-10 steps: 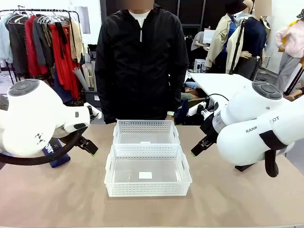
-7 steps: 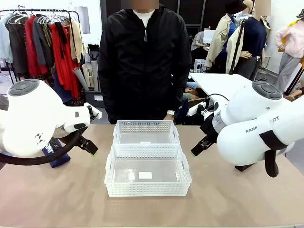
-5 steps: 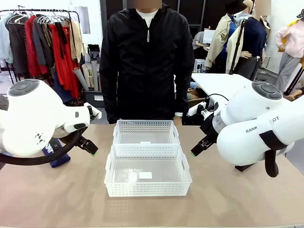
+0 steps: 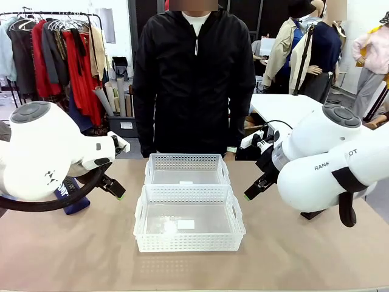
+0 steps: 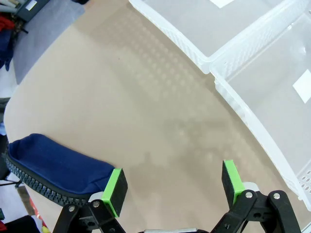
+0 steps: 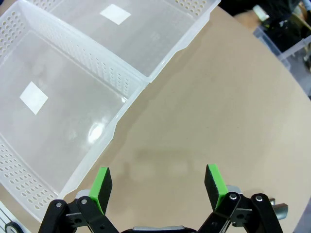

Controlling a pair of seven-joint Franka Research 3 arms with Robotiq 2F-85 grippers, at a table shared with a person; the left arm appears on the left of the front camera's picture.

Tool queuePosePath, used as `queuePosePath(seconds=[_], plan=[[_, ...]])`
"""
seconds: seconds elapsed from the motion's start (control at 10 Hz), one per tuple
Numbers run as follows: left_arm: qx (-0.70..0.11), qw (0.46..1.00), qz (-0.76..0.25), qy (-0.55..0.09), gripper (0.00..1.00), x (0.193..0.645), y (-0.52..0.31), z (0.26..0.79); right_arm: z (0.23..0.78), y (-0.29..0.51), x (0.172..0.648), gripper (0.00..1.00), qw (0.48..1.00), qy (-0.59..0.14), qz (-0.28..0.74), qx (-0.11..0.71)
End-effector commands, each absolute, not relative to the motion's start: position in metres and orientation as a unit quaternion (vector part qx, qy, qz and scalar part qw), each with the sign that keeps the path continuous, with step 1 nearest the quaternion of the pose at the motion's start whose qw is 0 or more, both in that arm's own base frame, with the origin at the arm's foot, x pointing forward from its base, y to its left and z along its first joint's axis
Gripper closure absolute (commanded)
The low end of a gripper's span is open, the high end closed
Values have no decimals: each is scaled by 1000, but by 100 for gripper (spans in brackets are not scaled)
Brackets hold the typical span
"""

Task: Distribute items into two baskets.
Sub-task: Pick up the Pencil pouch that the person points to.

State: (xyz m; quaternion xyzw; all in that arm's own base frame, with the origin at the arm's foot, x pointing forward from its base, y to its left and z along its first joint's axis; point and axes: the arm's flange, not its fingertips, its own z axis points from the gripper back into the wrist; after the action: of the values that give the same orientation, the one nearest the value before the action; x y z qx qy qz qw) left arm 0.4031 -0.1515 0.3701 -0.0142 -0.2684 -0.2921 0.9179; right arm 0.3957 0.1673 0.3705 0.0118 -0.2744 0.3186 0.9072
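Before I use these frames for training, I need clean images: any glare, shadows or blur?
Front view: sharp, one glare spot on the floor of the near basket. Right wrist view: a similar glare spot in a basket, faint shadows on the table. Left wrist view: dotted light patches across the table.

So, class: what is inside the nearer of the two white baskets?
Only a small white label on the floor of the nearer basket, plus a glare spot. The front wall's mesh veils a strip of floor in the front view.
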Motion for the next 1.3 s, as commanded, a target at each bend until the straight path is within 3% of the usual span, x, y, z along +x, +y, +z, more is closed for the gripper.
queuePosePath(seconds=[0.0, 0.3, 0.8, 1.2], plan=[[-14, 918, -292, -269, 0, 403, -152, 370, 371, 167, 396, 0, 907, -275, 319, 12], [-10, 931, -271, -245, 0, 420, -147, 394, 392, 154, 404, 0, 910, -260, 318, 54], [-103, 949, -219, -199, 0, 477, -94, 451, 433, 84, 445, 0, 925, -204, 293, 130], [-194, 941, -133, -243, 0, 456, 3, 474, 438, -9, 453, 0, 916, -202, 253, 238]])
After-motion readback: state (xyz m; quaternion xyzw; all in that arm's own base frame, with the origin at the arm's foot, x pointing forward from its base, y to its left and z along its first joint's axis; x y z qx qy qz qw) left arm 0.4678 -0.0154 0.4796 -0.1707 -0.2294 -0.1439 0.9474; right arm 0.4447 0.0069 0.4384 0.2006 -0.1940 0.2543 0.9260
